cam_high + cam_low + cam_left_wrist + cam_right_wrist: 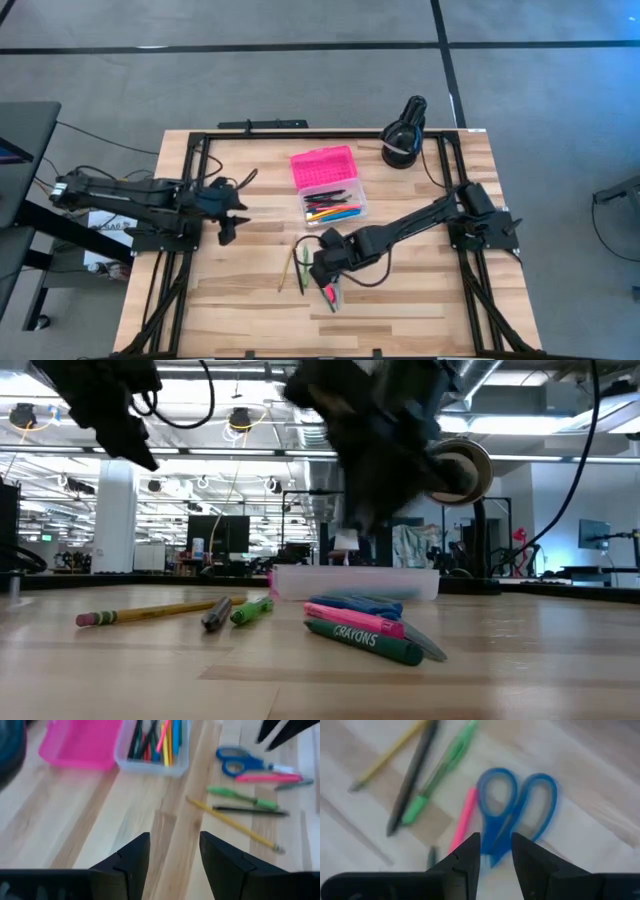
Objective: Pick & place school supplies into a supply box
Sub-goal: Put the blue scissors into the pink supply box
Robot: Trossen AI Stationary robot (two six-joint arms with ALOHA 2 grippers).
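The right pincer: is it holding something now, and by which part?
Nothing is held yet. The right pincer is open above the blue scissors, near where the handles meet the blades. The left pincer is open and empty.

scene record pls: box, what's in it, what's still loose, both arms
box: clear plastic pencil case with open pink lid, mid-table
in box: several coloured pens
loose on wood: blue-handled scissors, pink marker, green marker, yellow pencil, dark pen
right gripper: jaws open, hovering over scissors
left gripper: jaws open, empty, left of box
other: black lamp, far edge
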